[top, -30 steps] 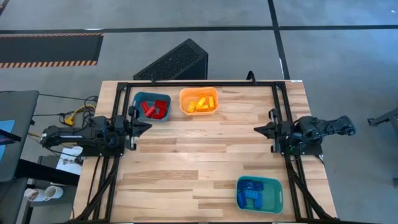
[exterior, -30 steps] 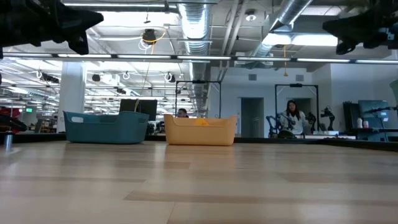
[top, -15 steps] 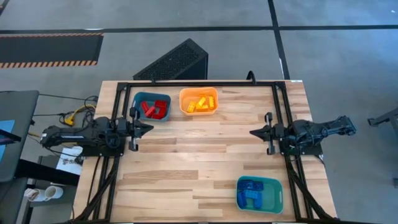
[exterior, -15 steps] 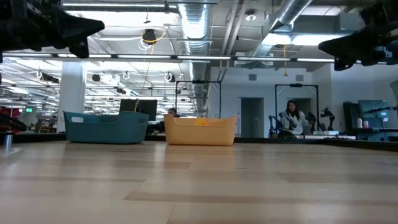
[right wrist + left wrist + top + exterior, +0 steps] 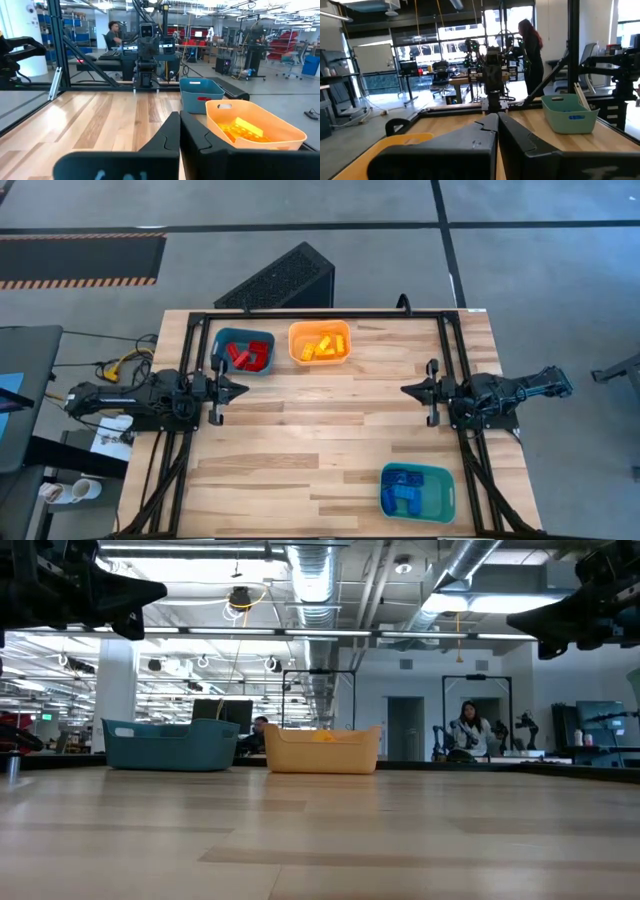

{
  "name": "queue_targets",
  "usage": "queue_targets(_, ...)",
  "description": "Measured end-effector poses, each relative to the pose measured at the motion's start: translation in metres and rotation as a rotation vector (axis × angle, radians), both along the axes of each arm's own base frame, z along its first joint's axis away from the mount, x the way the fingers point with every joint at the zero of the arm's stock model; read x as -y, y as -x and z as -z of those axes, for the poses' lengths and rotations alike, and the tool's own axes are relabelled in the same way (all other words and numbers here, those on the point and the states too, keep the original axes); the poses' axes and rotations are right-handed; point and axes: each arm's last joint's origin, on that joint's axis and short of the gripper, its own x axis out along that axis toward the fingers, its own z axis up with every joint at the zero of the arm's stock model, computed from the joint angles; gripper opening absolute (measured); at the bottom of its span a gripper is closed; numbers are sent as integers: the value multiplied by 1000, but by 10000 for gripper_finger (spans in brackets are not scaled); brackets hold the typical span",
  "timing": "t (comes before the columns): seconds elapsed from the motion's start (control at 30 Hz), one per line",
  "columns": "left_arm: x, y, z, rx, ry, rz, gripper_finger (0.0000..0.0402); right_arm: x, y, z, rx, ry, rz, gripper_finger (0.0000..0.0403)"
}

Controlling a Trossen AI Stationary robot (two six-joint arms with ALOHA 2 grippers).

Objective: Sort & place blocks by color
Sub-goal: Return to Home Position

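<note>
We see a pale wood-plank table [image 5: 320, 430] on a grey concrete floor [image 5: 540, 270], with a black perforated box [image 5: 285, 280] behind it. The blocks all lie in bins: red blocks [image 5: 247, 356] in the dark teal bin [image 5: 243, 333], yellow blocks [image 5: 325, 346] in the orange bin [image 5: 320, 327], and blue blocks [image 5: 404, 485] in the green bin [image 5: 448, 495]. The left pincer [image 5: 243, 388] and right pincer [image 5: 406, 390] hang over opposite table edges, fingers together and empty. Beyond is an open workshop with ceiling ducts [image 5: 310, 570] and a seated person [image 5: 468, 730]. Since a second ago the right pincer has stretched slightly inward.
</note>
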Motion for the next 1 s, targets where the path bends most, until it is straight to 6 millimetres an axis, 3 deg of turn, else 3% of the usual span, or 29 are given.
queue_targets(0.23,0,0,0,5,27,5,0,0,0,0,-5,11,3,38)
queue_targets(0.4,-4,0,2,-15,86,-120,0,0,0,1,-6,11,3,42)
queue_targets(0.57,-8,0,15,-148,46,-268,0,0,0,1,-8,12,4,42)
queue_targets(1.0,-8,-1,17,-193,73,-271,0,0,0,1,-11,12,5,43)
